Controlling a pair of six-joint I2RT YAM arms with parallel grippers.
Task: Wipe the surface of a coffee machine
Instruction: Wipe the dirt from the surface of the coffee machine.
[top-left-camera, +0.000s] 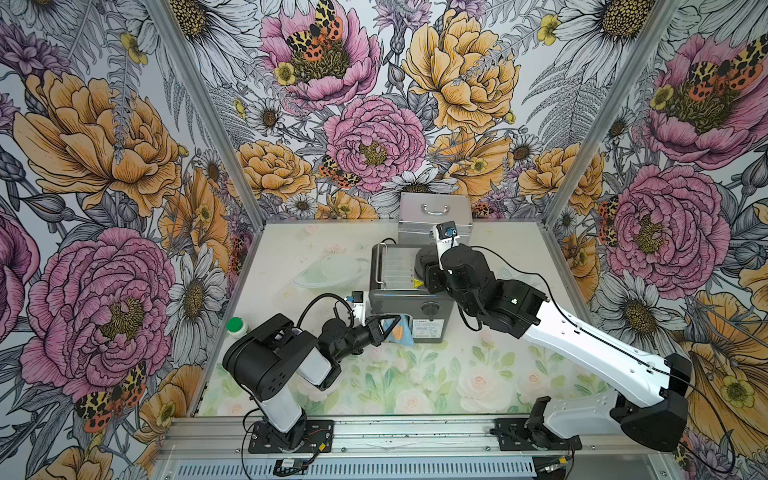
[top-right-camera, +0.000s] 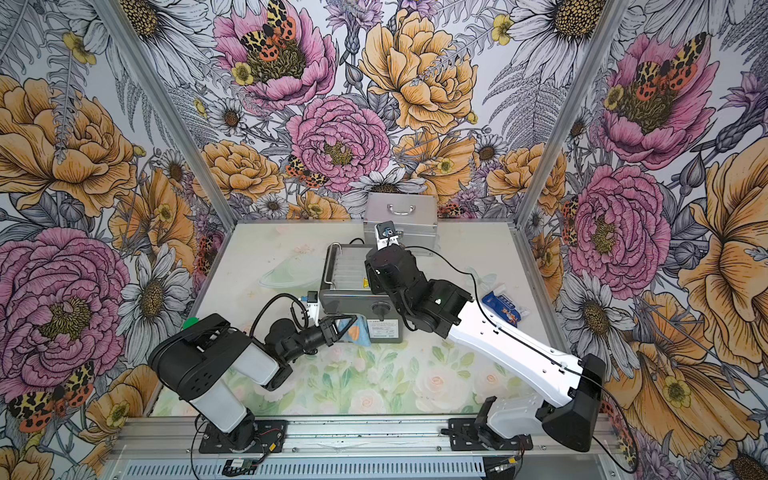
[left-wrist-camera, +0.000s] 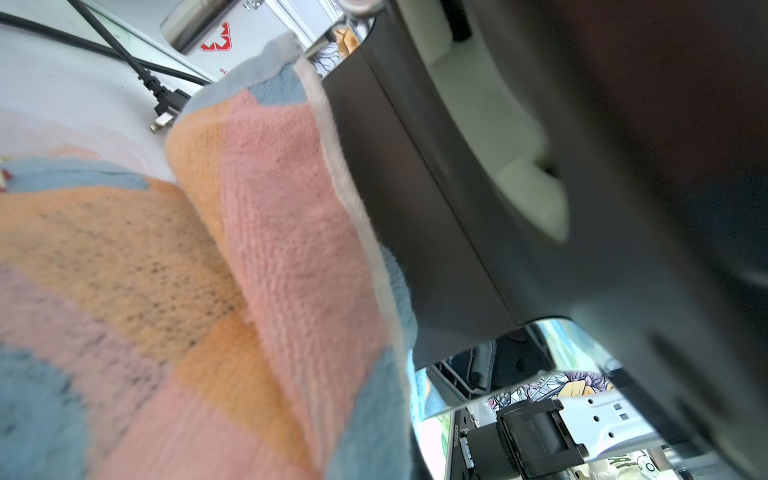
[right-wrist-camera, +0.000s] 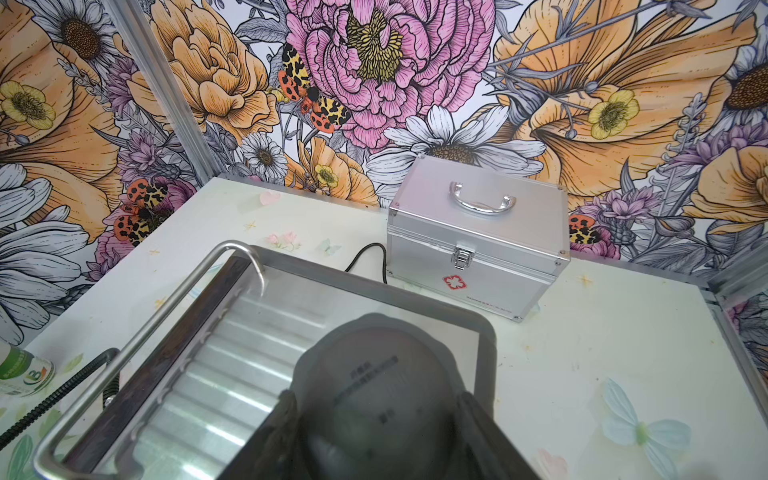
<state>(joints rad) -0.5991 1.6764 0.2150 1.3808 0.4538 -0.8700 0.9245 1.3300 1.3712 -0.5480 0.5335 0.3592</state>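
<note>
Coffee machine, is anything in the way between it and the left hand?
Only the cloth, which the left hand holds against the coffee machine's front, beside the white label. It is for wiping, not a block. Nothing else visible stands between them.

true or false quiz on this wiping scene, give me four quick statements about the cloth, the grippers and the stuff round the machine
1. The left gripper presses a cloth against the front of the coffee machine. True.
2. The right gripper hangs free over bare table. False: its jaws sit on either side of the grey dome cap on top of the machine.
3. The silver case stands open. False: its lid is down and latched, and it stands behind the machine.
4. A green-capped bottle stands near the left arm. True.
</note>
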